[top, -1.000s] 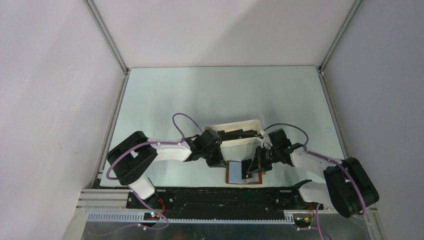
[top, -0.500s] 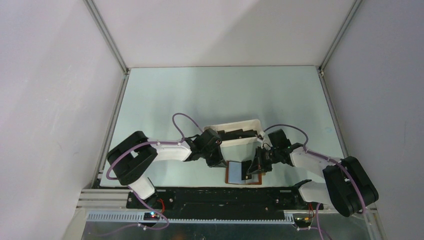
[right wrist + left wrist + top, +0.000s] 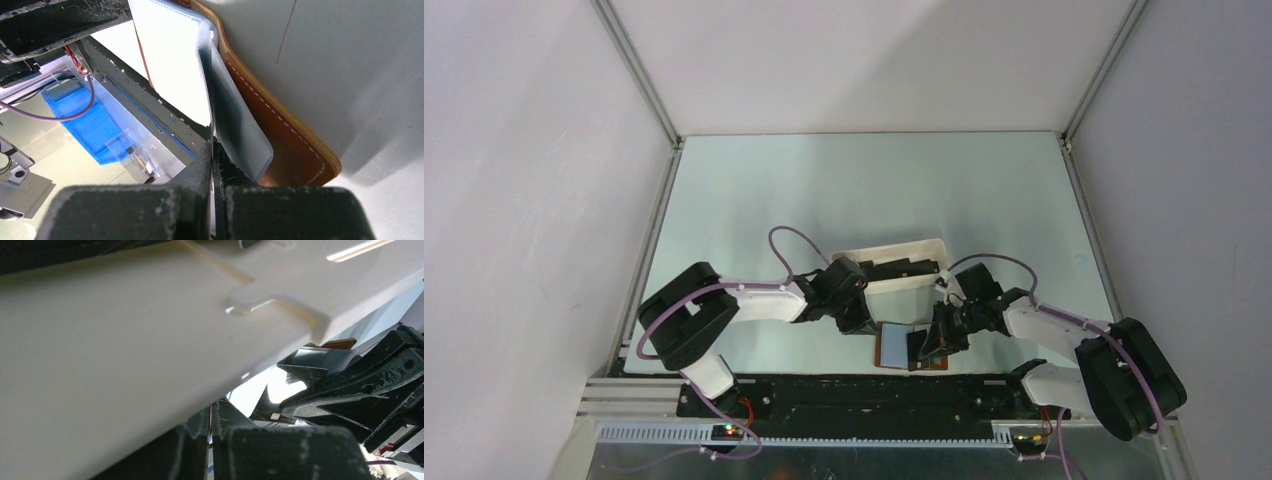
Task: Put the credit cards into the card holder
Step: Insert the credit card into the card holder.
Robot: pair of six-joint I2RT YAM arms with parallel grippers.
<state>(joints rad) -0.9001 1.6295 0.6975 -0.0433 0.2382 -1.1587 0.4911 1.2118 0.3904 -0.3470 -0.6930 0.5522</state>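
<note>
Holder (image 3: 892,347) lies open, pale lining up, near the front edge of the counter (image 3: 824,190), just in front of the tray (image 3: 894,284) and between the two hands, so each arm can reach it from its own side. The left hand (image 3: 860,322) is closed with nothing visible between its fingers, its tip at the holder's far left corner. I judge it is there to pin the leather flat, though contact is hidden: its own camera is filled by the tray's white wall. The right hand (image 3: 931,344) is pinched tight on a dark card (image 3: 921,347), held on edge over the holder's right half. From the wrist, the card's free end runs along the clear plastic sleeve toward the pocket, a slant suited to sliding it in. Whether its leading edge is inside a pocket I cannot tell. More cards (image 3: 904,268) lie in the tray, so the job looks partly done at best.
</note>
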